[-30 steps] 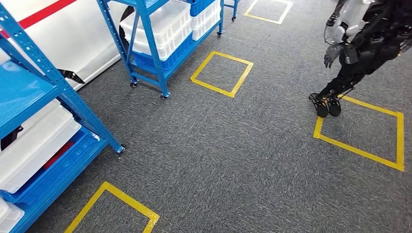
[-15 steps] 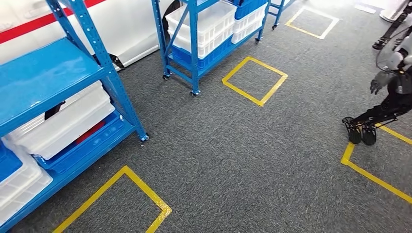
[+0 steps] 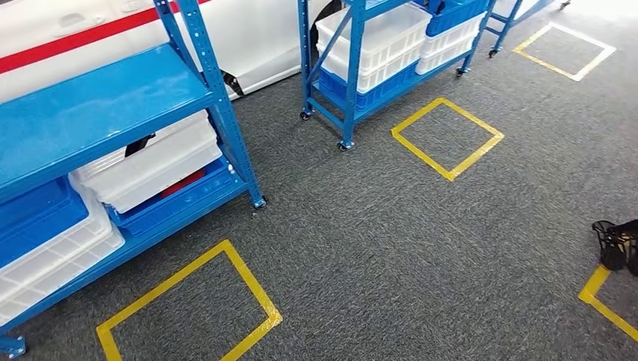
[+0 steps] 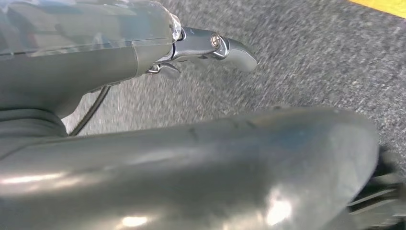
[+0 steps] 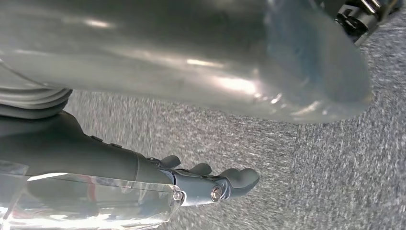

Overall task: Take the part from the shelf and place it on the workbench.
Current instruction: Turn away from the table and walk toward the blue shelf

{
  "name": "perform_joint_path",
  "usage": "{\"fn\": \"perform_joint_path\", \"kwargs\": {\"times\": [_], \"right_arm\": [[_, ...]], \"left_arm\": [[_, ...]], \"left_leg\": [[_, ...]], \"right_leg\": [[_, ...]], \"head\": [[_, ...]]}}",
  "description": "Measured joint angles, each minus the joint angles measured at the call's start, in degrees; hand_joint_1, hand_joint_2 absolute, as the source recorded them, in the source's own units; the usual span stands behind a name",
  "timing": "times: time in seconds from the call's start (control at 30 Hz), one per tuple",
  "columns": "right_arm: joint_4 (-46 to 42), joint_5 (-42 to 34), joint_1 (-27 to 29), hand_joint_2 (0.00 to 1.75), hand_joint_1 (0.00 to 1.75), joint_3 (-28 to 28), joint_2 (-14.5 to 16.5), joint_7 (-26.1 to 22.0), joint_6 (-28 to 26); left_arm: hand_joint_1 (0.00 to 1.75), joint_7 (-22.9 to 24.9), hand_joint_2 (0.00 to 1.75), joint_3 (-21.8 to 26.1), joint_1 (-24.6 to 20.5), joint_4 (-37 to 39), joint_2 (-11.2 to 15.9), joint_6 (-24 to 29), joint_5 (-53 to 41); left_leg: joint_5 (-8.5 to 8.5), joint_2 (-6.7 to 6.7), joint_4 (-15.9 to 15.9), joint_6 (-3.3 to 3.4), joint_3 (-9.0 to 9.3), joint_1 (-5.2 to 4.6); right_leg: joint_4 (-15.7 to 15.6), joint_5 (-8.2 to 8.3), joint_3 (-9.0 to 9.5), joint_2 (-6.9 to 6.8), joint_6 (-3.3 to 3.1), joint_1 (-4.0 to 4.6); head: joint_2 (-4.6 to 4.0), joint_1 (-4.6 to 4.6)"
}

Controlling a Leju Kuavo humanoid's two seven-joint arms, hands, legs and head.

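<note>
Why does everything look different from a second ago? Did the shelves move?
The shelves didn't move; the camera turned. The whole picture slid right: the near blue shelf fills more of the left, and of the other robot only its feet show at the right edge. Both robot hands, left and right, hold nothing.

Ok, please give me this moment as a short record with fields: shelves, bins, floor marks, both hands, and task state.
near shelf: blue rack at left, top board bare
near bins: white bin over a blue bin on the low level
far shelf: blue wheeled rack holding white and blue bins
floor marks: yellow tape squares on grey carpet
left hand: over carpet, holds nothing
right hand: over carpet, holds nothing
task state: no part taken yet
</note>
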Motion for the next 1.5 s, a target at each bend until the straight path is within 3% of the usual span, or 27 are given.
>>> {"fn": "perform_joint_path", "kwargs": {"times": [0.07,0.1,0.17,0.23,0.3,0.33,0.4,0.47,0.53,0.57,0.63,0.7,0.77,0.8,0.83,0.87,0.9,0.97,1.03,1.07,1.13,1.2,1.27,1.33,1.4,1.47,1.5], "right_arm": [[0.0,0.0,0.0,0.0,0.0,0.0,0.0,0.0,0.0],[0.0,0.0,-0.1,0.0,0.0,0.0,0.0,0.0,0.0],[0.0,0.0,-0.1,0.0,0.0,0.0,0.0,-0.2,0.0],[0.0,0.0,-0.2,0.0,0.0,-0.1,0.0,-0.3,0.0],[0.0,0.0,-0.5,0.0,0.0,-0.2,0.0,-0.4,0.0],[-0.1,0.0,-0.6,0.0,0.0,-0.2,0.0,-0.5,0.0],[-0.2,0.0,-0.6,0.0,0.0,-0.3,0.0,-0.6,0.0],[-0.2,0.0,-0.4,0.0,0.0,-0.3,0.0,-0.7,0.0],[-0.2,0.0,0.0,0.0,0.0,-0.3,-0.1,-0.7,0.0],[-0.1,0.0,0.1,0.0,0.0,-0.3,-0.1,-0.7,0.1],[-0.1,0.0,0.3,0.0,0.0,-0.3,-0.1,-0.7,0.2],[-0.1,0.0,0.3,0.0,0.0,-0.3,-0.2,-0.7,0.2],[0.0,0.1,0.3,0.0,0.0,-0.3,-0.2,-0.7,0.4],[0.0,0.1,0.3,0.0,0.0,-0.3,-0.2,-0.7,0.4],[0.0,0.1,0.2,0.0,0.0,-0.3,-0.2,-0.7,0.5],[0.0,0.1,0.2,0.0,0.0,-0.4,-0.2,-0.7,0.5],[0.0,0.2,0.2,0.0,0.0,-0.4,-0.2,-0.7,0.5],[0.0,0.3,0.3,0.0,0.0,-0.4,-0.2,-0.7,0.6],[0.0,0.3,0.4,0.0,0.0,-0.4,-0.2,-0.7,0.7],[0.0,0.4,0.4,0.0,0.0,-0.4,-0.2,-0.7,0.7],[0.0,0.5,0.3,0.0,0.0,-0.4,-0.2,-0.8,0.8],[0.0,0.6,0.2,0.0,0.0,-0.4,-0.2,-0.8,0.9],[0.0,0.6,0.1,0.0,0.0,-0.4,-0.1,-0.9,0.9],[-0.1,0.6,-0.1,0.0,0.0,-0.4,-0.1,-0.9,0.9],[-0.1,0.5,-0.2,0.0,0.0,-0.5,0.0,-0.9,0.8],[-0.2,0.4,-0.1,0.0,0.0,-0.7,-0.1,-1.0,0.6],[-0.2,0.3,0.1,0.0,0.0,-0.9,-0.1,-1.0,0.6]], "left_arm": [[0.0,0.0,0.0,0.1,0.2,0.0,0.0,0.0,0.0],[0.0,0.0,0.0,0.1,0.2,0.0,0.0,0.0,0.0],[0.0,0.0,0.0,0.1,0.1,0.0,0.0,0.0,0.0],[0.0,0.0,0.0,0.1,-0.1,0.0,0.0,0.0,0.0],[0.0,0.0,0.0,0.2,0.0,0.0,0.0,0.0,0.0],[0.0,0.0,0.0,0.2,0.1,0.0,0.0,0.0,0.0],[0.0,0.0,0.0,0.3,0.0,0.0,0.0,0.0,0.0],[0.0,0.0,0.0,0.5,-0.3,0.0,-0.1,0.0,0.0],[0.0,0.1,0.0,0.5,-0.3,0.0,-0.2,0.0,0.0],[0.0,0.1,0.0,0.6,-0.2,0.0,-0.2,0.0,0.0],[0.0,0.1,0.0,0.6,-0.1,0.0,-0.2,0.0,0.1],[0.0,0.1,0.0,0.6,-0.2,0.0,-0.3,0.0,0.2],[0.0,0.1,0.0,0.6,-0.3,0.0,-0.4,0.0,0.2],[0.0,0.1,0.0,0.6,-0.2,0.0,-0.4,0.0,0.2],[0.0,0.1,0.0,0.7,-0.1,0.0,-0.4,0.0,0.2],[0.0,0.1,0.0,0.7,0.0,0.0,-0.3,0.0,0.2],[0.0,0.1,0.0,0.7,0.0,0.0,-0.3,0.0,0.3],[0.0,0.1,0.0,0.7,-0.2,0.0,-0.3,0.0,0.3],[0.0,0.1,0.0,0.7,-0.3,0.0,-0.3,0.0,0.3],[0.0,0.2,0.0,0.7,-0.2,0.0,-0.3,0.0,0.3],[0.0,0.2,0.0,0.7,0.0,0.0,-0.3,0.0,0.5],[0.0,0.2,0.0,0.8,0.0,0.0,-0.3,0.1,0.6],[0.0,0.2,0.0,0.9,-0.1,0.0,-0.3,0.2,0.6],[0.0,0.2,0.0,1.0,0.0,0.0,-0.3,0.2,0.6],[0.0,0.2,0.0,1.0,0.1,0.0,-0.3,0.2,0.4],[0.0,0.3,0.0,1.1,-0.2,0.0,-0.4,0.1,0.2],[0.0,0.3,0.0,1.1,-0.3,0.0,-0.4,0.1,0.1]], "left_leg": [[0.75,0.41,1.0,-0.17,-0.46,0.12],[2.58,0.83,-1.9,-0.11,1.1,0.12],[6.1,3.18,-10.2,0.48,5.46,-0.2],[7.24,4.75,-14.3,1.41,7.57,-0.68],[7.29,3.7,-14.8,2.19,7.44,-0.88],[7.47,3.0,-15.1,2.5,7.6,-0.79],[7.89,1.62,-15.8,3.19,8.1,-0.45],[8.06,0.17,-16.0,3.64,8.17,-0.35],[8.04,-1.53,-15.9,3.77,8.08,-0.43],[8.03,-2.46,-15.8,3.75,8.09,-0.44],[7.88,-4.27,-15.4,3.52,8.1,-0.39],[7.69,-5.81,-14.9,3.0,7.68,-0.36],[7.77,-7.16,-14.6,2.24,7.01,-0.07],[7.9,-7.98,-14.7,1.82,6.76,0.07],[7.93,-7.9,-14.7,1.47,6.66,0.16],[7.59,-6.68,-14.2,1.19,6.37,0.04],[6.7,-4.81,-12.7,0.98,5.6,-0.1],[3.48,-0.91,-6.2,0.66,2.39,-0.18],[1.19,0.07,0.4,0.33,-1.03,0.03],[1.46,0.26,1.3,0.22,-1.5,0.09],[4.89,1.05,-3.9,0.36,1.32,0.12],[7.76,3.87,-11.7,1.21,5.53,-0.36],[8.14,5.42,-14.8,2.16,7.0,-0.94],[8.24,3.98,-15.0,2.8,6.89,-0.91],[8.59,2.6,-15.7,3.46,7.17,-0.54],[8.88,1.25,-16.0,3.96,7.34,-0.36],[8.94,0.45,-16.0,4.1,7.29,-0.37]], "right_leg": [[0.0,-0.23,0.14,-1.73,0.05,0.1],[0.0,-0.38,0.34,-2.5,0.16,0.11],[0.0,-0.76,0.91,-3.89,0.57,0.26],[0.0,-1.05,1.31,-5.03,1.15,0.48],[-0.1,-1.17,1.69,-6.13,1.78,0.54],[-0.1,-1.38,1.94,-5.95,2.13,0.42],[2.4,-3.21,1.17,-3.05,2.68,0.21],[9.2,-6.72,-2.27,0.54,2.87,0.07],[15.0,-8.39,-5.52,1.52,2.94,0.07],[15.1,-7.51,-5.86,1.66,2.93,0.05],[9.2,-3.09,-3.61,2.72,2.77,-0.11],[2.6,-0.2,-0.94,6.19,2.5,-0.41],[0.7,-0.12,-0.28,8.0,2.23,-0.34],[0.4,-0.06,-0.21,7.29,2.07,-0.23],[0.1,0.03,-0.02,6.4,1.77,-0.25],[-0.2,0.12,0.25,5.5,1.37,-0.33],[-0.6,0.2,0.53,4.51,1.01,-0.41],[-1.0,0.08,0.91,2.43,0.49,-0.29],[-1.0,-0.19,1.1,0.3,0.38,-0.12],[-0.9,-0.33,1.22,-0.66,0.4,-0.08],[-0.9,-0.69,1.74,-2.27,0.6,-0.06],[-0.9,-1.16,2.36,-3.64,1.06,0.14],[-0.9,-1.52,2.72,-4.78,1.65,0.39],[-1.0,-1.79,3.08,-5.73,2.25,0.48],[0.6,-3.16,2.79,-3.7,2.78,0.31],[6.6,-6.51,-0.01,0.02,3.06,0.06],[10.7,-8.23,-2.16,1.02,3.13,0.03]], "head": [[0.0,0.0],[0.0,0.0],[0.0,0.0],[0.0,0.0],[0.0,-0.01],[0.0,0.0],[0.0,0.01],[0.0,0.02],[0.0,0.02],[0.0,0.02],[0.0,0.02],[0.0,0.02],[0.0,0.02],[0.0,0.02],[0.0,0.02],[0.0,0.0],[0.0,-0.01],[0.0,-0.03],[0.0,-0.02],[0.0,-0.03],[0.0,-0.03],[0.0,-0.02],[0.0,-0.02],[0.0,-0.03],[0.0,-0.01],[0.0,0.01],[0.0,0.01]]}}
